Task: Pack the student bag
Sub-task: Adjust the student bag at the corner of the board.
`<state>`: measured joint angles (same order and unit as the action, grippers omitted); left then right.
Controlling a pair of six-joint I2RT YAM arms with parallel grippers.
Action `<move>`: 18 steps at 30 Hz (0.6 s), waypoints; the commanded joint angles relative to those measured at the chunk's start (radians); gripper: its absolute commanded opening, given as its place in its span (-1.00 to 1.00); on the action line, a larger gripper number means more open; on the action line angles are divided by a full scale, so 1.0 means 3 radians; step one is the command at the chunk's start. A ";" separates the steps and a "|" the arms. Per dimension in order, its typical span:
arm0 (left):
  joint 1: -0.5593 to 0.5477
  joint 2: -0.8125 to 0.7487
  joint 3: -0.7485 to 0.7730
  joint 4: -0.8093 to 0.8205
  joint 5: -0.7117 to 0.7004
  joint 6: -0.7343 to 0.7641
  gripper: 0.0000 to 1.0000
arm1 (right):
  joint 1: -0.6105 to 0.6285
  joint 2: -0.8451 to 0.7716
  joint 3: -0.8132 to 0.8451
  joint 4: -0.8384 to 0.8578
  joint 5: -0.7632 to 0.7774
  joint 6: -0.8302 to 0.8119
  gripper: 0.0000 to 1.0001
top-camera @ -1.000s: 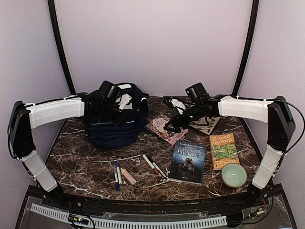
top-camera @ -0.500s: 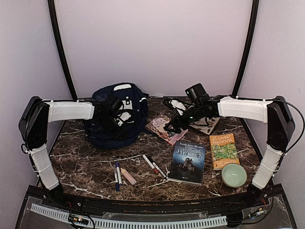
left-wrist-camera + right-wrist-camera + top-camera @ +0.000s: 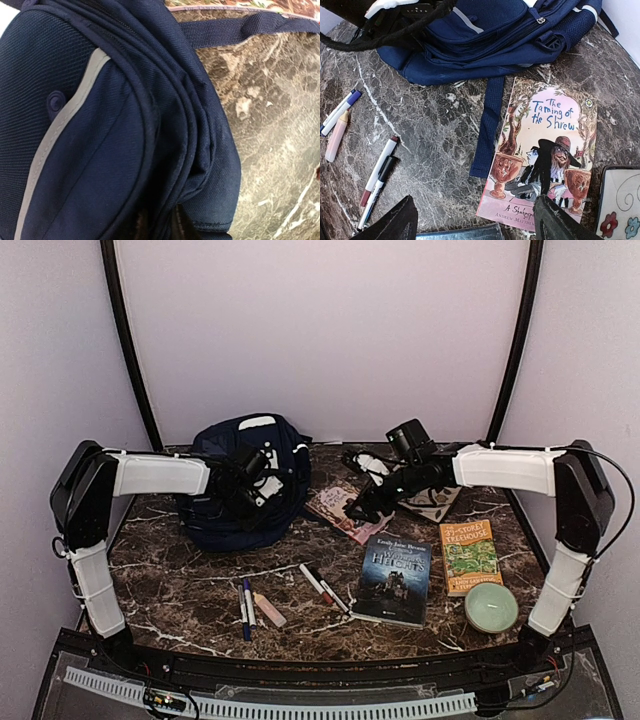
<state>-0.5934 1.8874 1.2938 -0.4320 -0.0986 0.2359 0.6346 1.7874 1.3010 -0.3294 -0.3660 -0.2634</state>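
Lowering the left pincer (image 3: 250,482) from above the bag (image 3: 215,525) onto its front panel over the past second, and bringing the arm down with it. Pressing in so near that the wrist view is showing mostly navy cloth and seams, so cannot tell whether a fold is being gripped or nothing at all. Probably feeling for a zipper or flap, since packing is calling for an opening first. Keeping the bag at the back left of the tabletop (image 3: 180,590), apparently unopened. Holding the right pincer (image 3: 364,506) wide open and empty over the pink book (image 3: 545,145), just beside the bag's strap (image 3: 487,125), likely waiting for a gap. Leaving the pens (image 3: 322,587), dark book (image 3: 393,580), orange book (image 3: 470,557) and bowl (image 3: 491,607) unpacked nearer the front.
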 commanded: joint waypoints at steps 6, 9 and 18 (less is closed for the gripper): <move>0.0004 -0.0239 0.0022 0.0411 -0.0235 -0.0128 -1.00 | -0.0052 -0.0071 0.0082 -0.0188 0.0317 -0.0237 0.58; 0.0003 -0.0284 -0.0001 0.0453 -0.0240 -0.0329 -1.00 | -0.0132 -0.0154 0.0124 -0.0479 0.0397 -0.0298 0.57; 0.0129 -0.0314 -0.0305 0.0473 -0.0565 -0.0758 -1.00 | -0.0604 -0.0351 -0.0117 -0.0879 0.0472 -0.0266 0.55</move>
<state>-0.5976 1.8610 1.2663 -0.3195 -0.1738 0.1081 0.5125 1.7096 1.2900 -0.5350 -0.2451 -0.3435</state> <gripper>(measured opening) 0.081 0.779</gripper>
